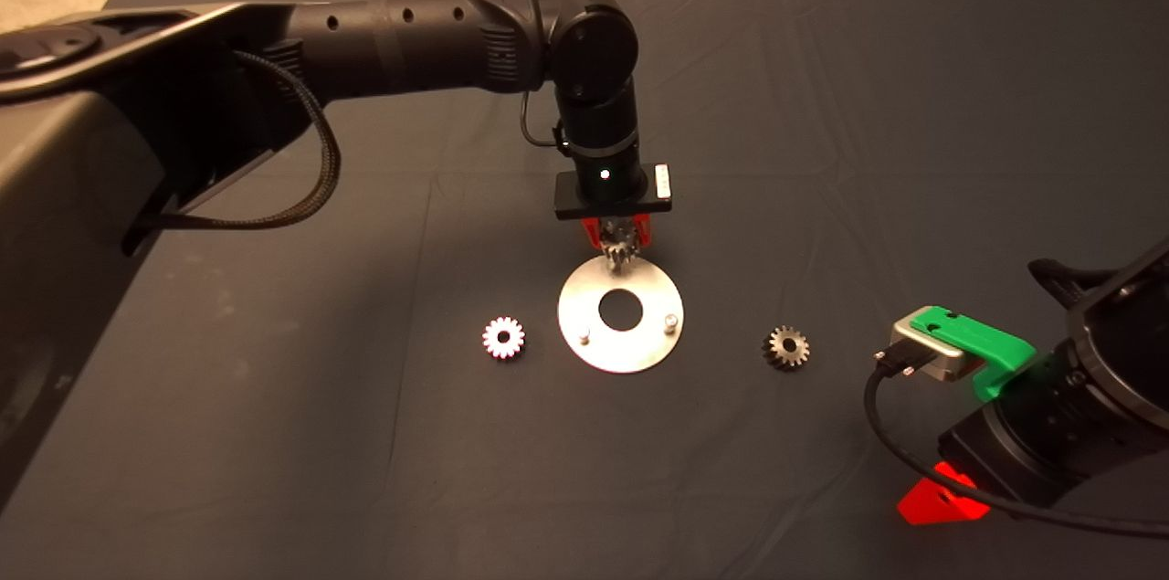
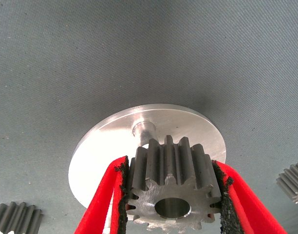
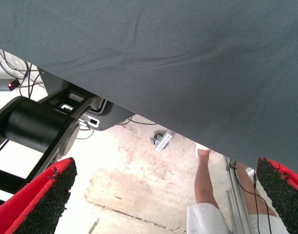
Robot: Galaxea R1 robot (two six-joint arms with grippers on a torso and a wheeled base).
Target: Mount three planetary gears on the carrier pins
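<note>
From overhead, the left hand (image 1: 617,244) is mostly hidden under its own black wrist block; only a little red shows below it, at the far edge of the silver disc (image 1: 584,288). The gear it carries shows there only as a small toothed glint. The left wrist view shows it properly: the held gear (image 2: 171,187) is clamped between the two black pads (image 2: 122,200), its bore facing the camera, teeth pressed into the pads on either side. It sits just above the disc and close to one carrier pin (image 2: 143,130), which stands up from the plate beyond it; whether gear and pin touch cannot be told. The lower part of the gear and the near rim of the disc are cut off or covered by the fingers.

The other two pins stand bare on the near half of the disc: the left pin (image 1: 584,337) and the right pin (image 1: 670,321), either side of the large centre hole. Nothing rests on either.

Two more gears lie on the dark mat of the counter (image 1: 822,105), apart from the disc: the left loose gear (image 1: 503,338) and the right loose gear (image 1: 786,348). In the left wrist view both are cut off at the picture's edges.

The right hand (image 3: 163,204) waits at the counter's near right corner, fingers spread wide with nothing between them. Beyond the mat's edge its camera shows floor, cables, black machinery and a person's leg (image 3: 206,183).
</note>
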